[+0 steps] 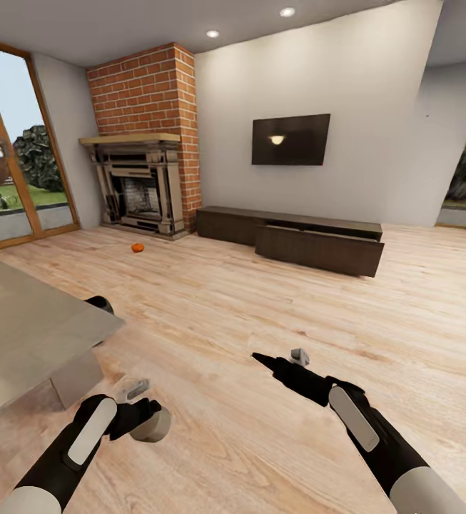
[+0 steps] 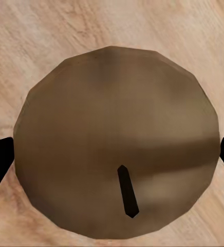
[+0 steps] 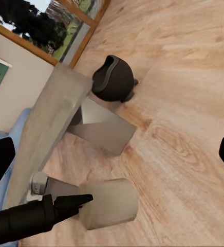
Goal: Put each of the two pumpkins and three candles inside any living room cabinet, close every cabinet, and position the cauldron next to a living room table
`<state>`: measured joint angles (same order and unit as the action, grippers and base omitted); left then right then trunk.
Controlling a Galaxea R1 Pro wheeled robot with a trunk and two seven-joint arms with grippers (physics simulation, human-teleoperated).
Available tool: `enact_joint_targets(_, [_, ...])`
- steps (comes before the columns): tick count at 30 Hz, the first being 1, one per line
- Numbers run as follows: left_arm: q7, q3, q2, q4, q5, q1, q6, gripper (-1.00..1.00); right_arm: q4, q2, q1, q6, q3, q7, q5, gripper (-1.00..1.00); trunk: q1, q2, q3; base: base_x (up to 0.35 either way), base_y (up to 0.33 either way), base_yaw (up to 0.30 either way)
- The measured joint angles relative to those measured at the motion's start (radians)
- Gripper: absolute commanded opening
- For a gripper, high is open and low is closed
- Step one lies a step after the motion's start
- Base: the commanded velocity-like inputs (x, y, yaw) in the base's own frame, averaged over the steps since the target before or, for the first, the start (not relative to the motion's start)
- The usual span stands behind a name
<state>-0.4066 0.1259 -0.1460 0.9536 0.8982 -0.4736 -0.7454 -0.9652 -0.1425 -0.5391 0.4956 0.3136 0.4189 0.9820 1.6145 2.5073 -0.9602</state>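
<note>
My left gripper [image 1: 147,417] is shut on a beige candle [image 1: 157,428], held low over the wood floor; the left wrist view looks down on the candle's top [image 2: 112,128] and its dark wick. My right gripper [image 1: 279,357] hangs open and empty above the floor. One orange pumpkin [image 1: 138,248] lies on the floor in front of the fireplace. The dark-brown cabinet [image 1: 225,223] runs along the far wall, its right front [image 1: 318,250] pulled out. The black cauldron [image 1: 101,303] stands on the floor at the grey table's [image 1: 33,328] far corner, clearer in the right wrist view [image 3: 114,77].
A brick chimney with a stone fireplace [image 1: 143,187] stands at the back left, with a wall television [image 1: 290,139] above the cabinet. Glass doors [image 1: 4,164] line the left wall. Open wood floor lies between me and the cabinet.
</note>
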Motion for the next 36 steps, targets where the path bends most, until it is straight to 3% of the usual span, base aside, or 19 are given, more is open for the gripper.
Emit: enact_joint_targets(36, [0.000,0.001,0.000,-0.001,0.000,0.000,0.000,-1.00,0.002,0.002,0.000,0.000,-0.013,-0.005,0.000,1.00,0.000,0.000,0.037,0.304,-0.146,-0.241])
